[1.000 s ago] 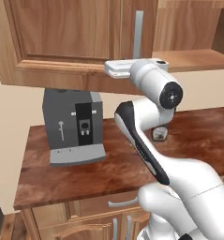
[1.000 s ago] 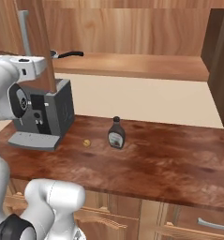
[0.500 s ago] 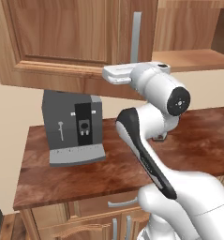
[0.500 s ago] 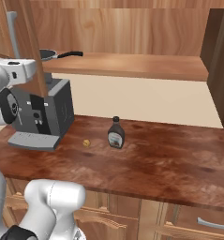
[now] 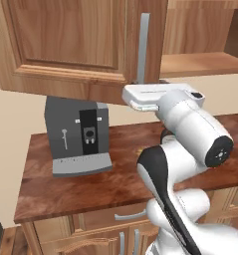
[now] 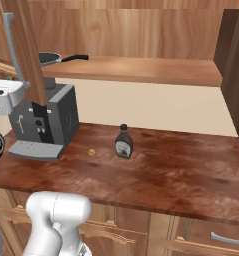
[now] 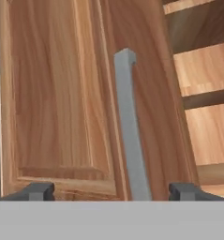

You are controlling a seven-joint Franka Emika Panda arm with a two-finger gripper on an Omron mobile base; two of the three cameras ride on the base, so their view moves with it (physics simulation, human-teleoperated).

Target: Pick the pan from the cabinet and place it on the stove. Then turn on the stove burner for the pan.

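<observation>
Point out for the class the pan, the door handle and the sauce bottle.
pan [image 6: 49, 58], right base view, on its dark bowl.
door handle [image 7: 130, 136], hand view, on the middle of the grey bar.
sauce bottle [image 6: 123, 144], right base view, on its body.

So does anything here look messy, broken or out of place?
Nothing is spilled or broken. The cabinet door stands swung open, with the pan sitting on the shelf inside. A small yellowish bit lies loose on the counter beside the bottle.
</observation>
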